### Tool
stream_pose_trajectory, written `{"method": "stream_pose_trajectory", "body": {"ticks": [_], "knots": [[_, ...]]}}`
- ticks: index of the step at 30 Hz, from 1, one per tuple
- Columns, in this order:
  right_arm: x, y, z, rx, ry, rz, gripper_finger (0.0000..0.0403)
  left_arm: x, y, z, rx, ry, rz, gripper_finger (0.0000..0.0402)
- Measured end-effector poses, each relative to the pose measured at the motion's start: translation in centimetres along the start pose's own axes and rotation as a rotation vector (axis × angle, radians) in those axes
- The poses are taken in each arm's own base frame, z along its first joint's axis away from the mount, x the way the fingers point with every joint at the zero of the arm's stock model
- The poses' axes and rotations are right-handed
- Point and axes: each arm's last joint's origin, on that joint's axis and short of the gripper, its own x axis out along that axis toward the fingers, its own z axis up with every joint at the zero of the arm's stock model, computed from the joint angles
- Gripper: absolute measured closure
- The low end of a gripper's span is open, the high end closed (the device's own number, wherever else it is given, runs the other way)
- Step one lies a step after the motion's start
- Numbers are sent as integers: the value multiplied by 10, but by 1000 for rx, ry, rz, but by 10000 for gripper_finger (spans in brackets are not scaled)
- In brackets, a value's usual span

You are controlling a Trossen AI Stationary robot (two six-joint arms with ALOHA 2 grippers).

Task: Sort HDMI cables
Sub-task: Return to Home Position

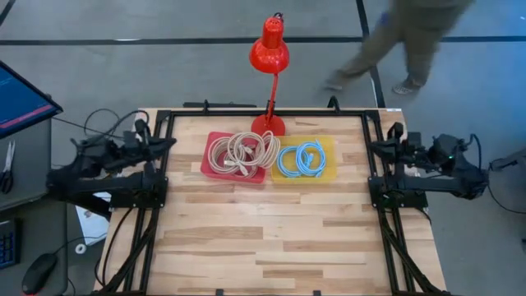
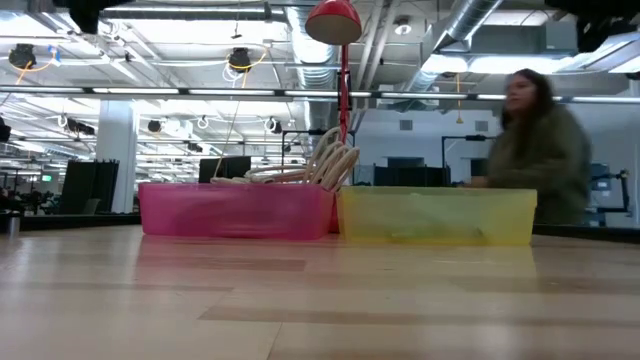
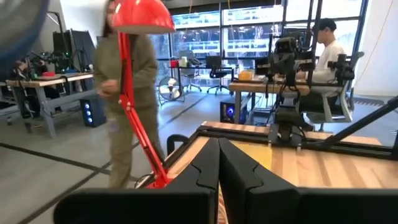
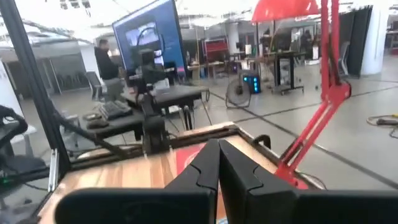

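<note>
An open workshop with ceiling ducts was noted beyond the wooden desk (image 1: 263,247); a person (image 2: 535,150) was recorded behind it. Beige HDMI cables (image 1: 242,152) were found piled in the red bin (image 1: 207,164), blue HDMI cables (image 1: 299,159) in the yellow bin (image 1: 330,164). The left claw (image 3: 217,168) and right claw (image 4: 217,168) were observed at opposite desk edges, fingers pressed together, nothing held.

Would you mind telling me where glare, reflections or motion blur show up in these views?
High view: the walking person is motion-smeared. Low view: the pale wooden table faintly mirrors the pink translucent bin and the yellow translucent bin, and ceiling strip lights glare. Left wrist view: bright windows backlight the room. Right wrist view: the ceiling is washed out.
</note>
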Motion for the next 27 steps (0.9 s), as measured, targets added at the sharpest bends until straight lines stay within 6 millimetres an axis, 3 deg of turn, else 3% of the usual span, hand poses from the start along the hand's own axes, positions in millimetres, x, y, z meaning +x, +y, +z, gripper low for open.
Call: {"method": "stream_pose_trajectory", "body": {"ticks": [13, 27], "knots": [[23, 2, -32, -3, 21, 22, 403, 28, -13, -49, -14, 32, -20, 398], [43, 5, -75, -19, 97, 139, 403, 30, -16, -54, 20, 34, -97, 398]]}}
